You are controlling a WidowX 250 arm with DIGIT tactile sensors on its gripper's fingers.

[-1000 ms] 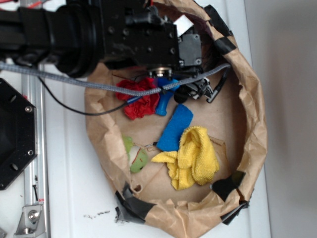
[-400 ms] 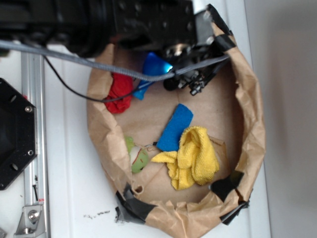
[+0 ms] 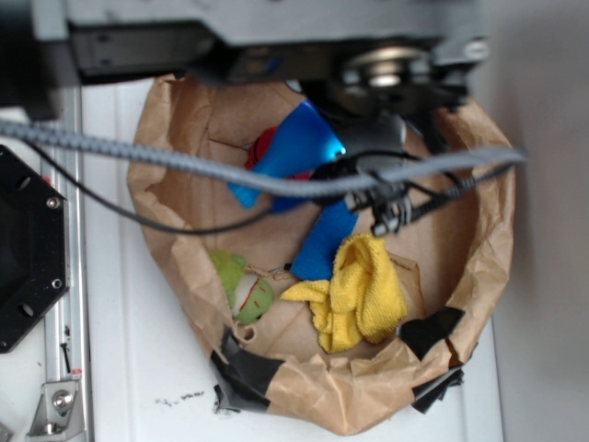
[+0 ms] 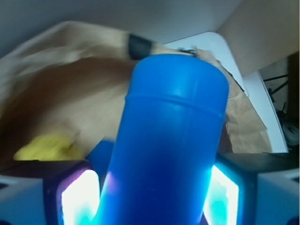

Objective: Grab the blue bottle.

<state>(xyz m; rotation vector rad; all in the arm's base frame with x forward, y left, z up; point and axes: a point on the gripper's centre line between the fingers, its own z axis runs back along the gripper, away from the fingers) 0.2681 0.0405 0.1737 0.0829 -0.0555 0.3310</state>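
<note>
The glossy blue bottle [image 3: 293, 152] hangs in the air above the brown paper basket [image 3: 166, 230], its narrow neck pointing lower left. My gripper [image 3: 345, 152] is shut on the bottle's wide body, under the black arm at the top. In the wrist view the bottle [image 4: 171, 145] fills the middle, clamped between my two glowing pads [image 4: 77, 199], with its flat base pointing away from the camera. The gripper [image 4: 150, 201] holds it well above the basket floor.
In the basket lie a flat matte blue piece [image 3: 324, 241], a yellow cloth [image 3: 361, 290], a green and white toy [image 3: 241, 287] and a red cloth [image 3: 262, 143] mostly hidden behind the bottle. A grey cable [image 3: 184, 164] crosses the view. Black tape patches the basket rim [image 3: 247, 373].
The arm has risen toward the camera with the blue bottle in its jaws, lifting it off the red cloth. The bottle now looks much larger and hangs above the basket.
</note>
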